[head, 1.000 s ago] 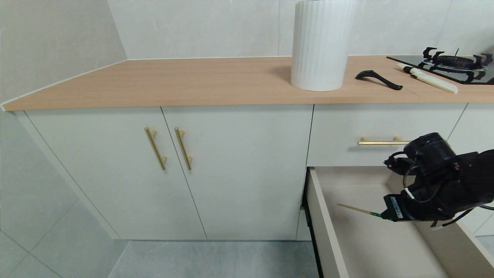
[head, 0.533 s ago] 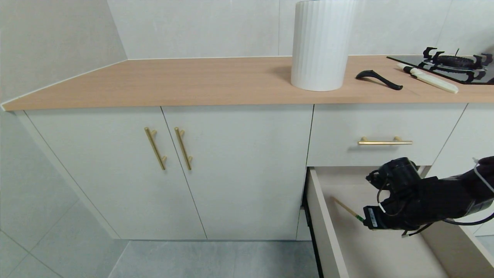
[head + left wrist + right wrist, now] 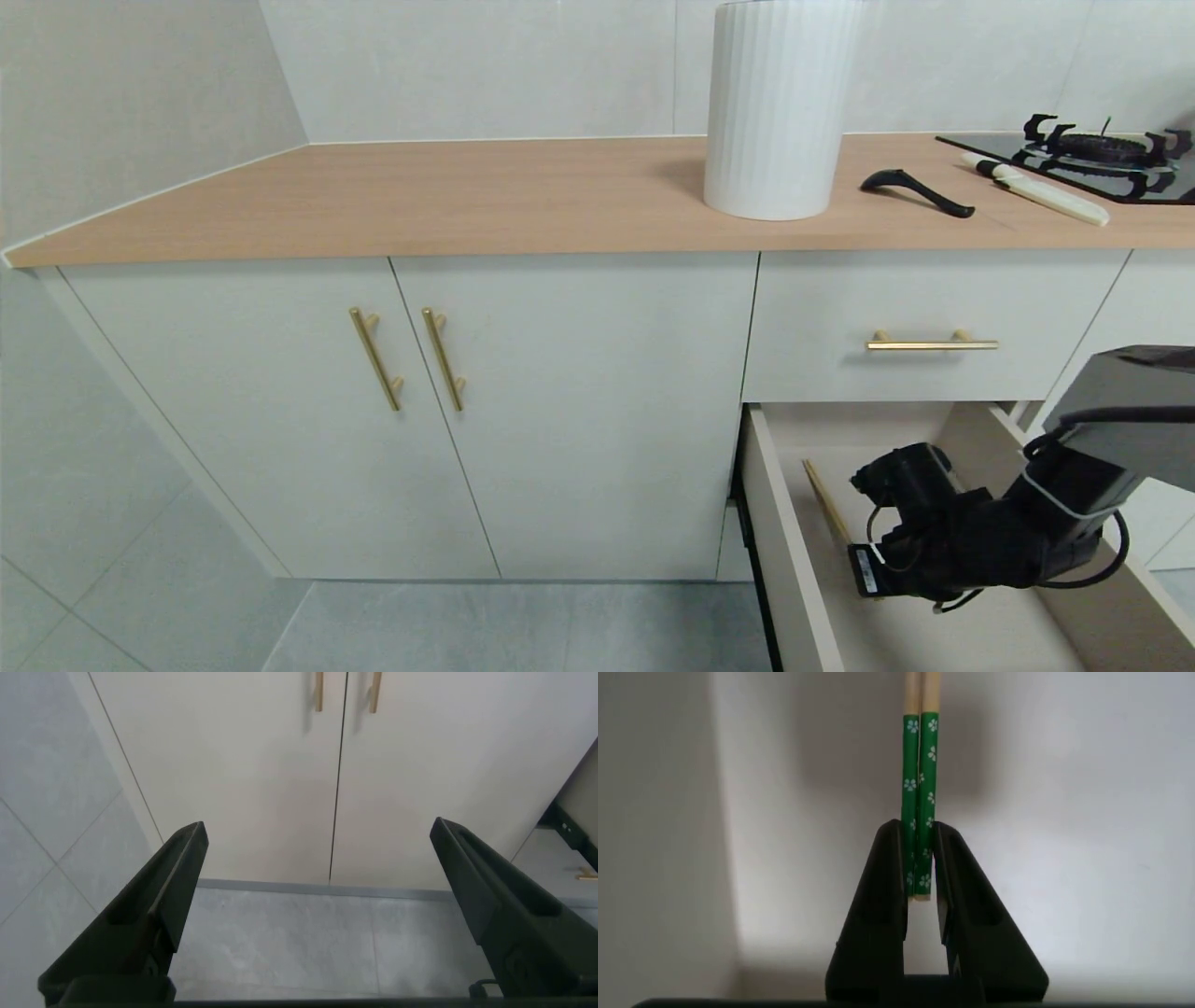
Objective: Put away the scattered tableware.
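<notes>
My right gripper (image 3: 854, 558) is down inside the open drawer (image 3: 792, 551), shut on a pair of wooden chopsticks (image 3: 921, 793) with green flowered ends. The chopsticks (image 3: 825, 498) slant toward the drawer's back left corner, close to its floor. My left gripper (image 3: 322, 905) stands open with nothing between its fingers, facing the base of the closed cabinet doors (image 3: 336, 765). On the counter lie a black-handled utensil (image 3: 915, 190) and a white-handled knife (image 3: 1034, 189).
A tall white ribbed container (image 3: 775, 107) stands on the wooden counter (image 3: 420, 196). A gas hob (image 3: 1102, 154) sits at the far right. Above the open drawer is a closed drawer with a gold handle (image 3: 931, 344). Grey tiled floor (image 3: 523, 625) lies below the cabinets.
My right gripper has gone down and to the left into the drawer with the chopsticks, which swung from pointing left to slanting toward the drawer's back.
</notes>
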You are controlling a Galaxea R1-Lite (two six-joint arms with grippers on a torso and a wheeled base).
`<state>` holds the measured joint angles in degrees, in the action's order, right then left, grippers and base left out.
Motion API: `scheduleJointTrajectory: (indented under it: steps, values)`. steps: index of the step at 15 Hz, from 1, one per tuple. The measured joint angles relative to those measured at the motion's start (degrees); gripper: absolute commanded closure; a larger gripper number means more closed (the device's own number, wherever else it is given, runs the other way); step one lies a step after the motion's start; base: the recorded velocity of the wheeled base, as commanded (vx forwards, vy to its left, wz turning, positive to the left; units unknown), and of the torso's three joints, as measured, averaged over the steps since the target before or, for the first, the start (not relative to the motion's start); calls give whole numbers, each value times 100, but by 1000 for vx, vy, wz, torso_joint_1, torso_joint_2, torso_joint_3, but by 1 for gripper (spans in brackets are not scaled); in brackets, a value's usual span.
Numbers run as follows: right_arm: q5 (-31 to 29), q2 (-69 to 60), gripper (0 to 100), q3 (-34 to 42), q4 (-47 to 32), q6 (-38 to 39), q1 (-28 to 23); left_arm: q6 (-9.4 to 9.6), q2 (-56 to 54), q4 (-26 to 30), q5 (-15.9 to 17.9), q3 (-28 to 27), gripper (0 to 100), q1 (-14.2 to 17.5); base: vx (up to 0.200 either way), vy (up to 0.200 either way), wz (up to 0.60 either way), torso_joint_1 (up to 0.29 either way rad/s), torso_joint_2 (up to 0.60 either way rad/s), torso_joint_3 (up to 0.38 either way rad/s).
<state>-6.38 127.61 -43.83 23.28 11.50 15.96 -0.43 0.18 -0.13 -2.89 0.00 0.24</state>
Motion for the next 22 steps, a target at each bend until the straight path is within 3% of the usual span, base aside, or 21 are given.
scheduleJointTrajectory:
  steps: [2, 10, 11, 22]
  values:
    - [-158, 293, 100, 72, 316, 24, 46, -1, 0, -2, 2, 0, 0, 0, 0, 0, 0, 0, 0, 0]
    - [-174, 530, 100, 48, 362, 49, 61, 0, -2, -2, 2, 0, 0, 0, 0, 0, 0, 0, 0, 0]
    - [-174, 535, 0, 48, 362, 54, 61, 0, -2, -2, 2, 0, 0, 0, 0, 0, 0, 0, 0, 0]
    - [-115, 102, 0, 166, 364, 161, 60, 0, 0, -2, 2, 0, 0, 0, 0, 0, 0, 0, 0, 0]
